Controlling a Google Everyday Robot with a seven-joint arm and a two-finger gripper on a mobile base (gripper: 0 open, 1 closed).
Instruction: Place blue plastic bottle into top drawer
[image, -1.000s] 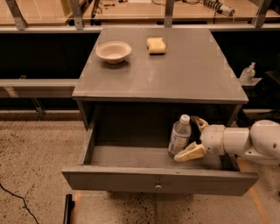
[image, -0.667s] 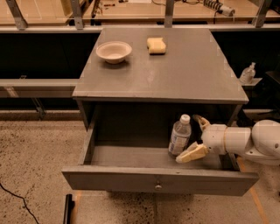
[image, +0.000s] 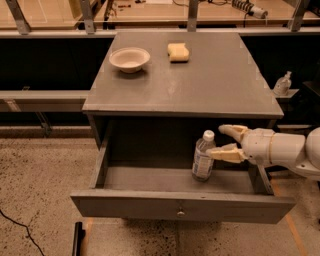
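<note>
Grey drawer (image: 125, 204): standing pulled right out of the cabinet, its front and knob facing the room.
Bowl (image: 129, 59): sitting on the cabinet top, not shifting at all since a second ago.
Sponge (image: 178, 52): lying to the right of the bowl, likewise staying put.
Bottle (image: 202, 161): standing upright on the drawer floor, right of centre, cap on, resting in the same spot as a second ago.
Gripper (image: 217, 141): hanging just right of the bottle at neck height, fingers spread and gripping nothing. A second ago the lower finger was reaching down beside the bottle's base. Now it is riding up by the shoulder, so the hand is turning and lifting away. Whether that fingertip is still touching the plastic, I cannot tell.
Pump bottle (image: 283, 84): sitting on a ledge far right, well apart, playing no part.
Meaning: the bottle is looking free-standing inside the drawer, so I am judging the placing as good as done. Drawing the arm clear without tipping it is what is remaining.
</note>
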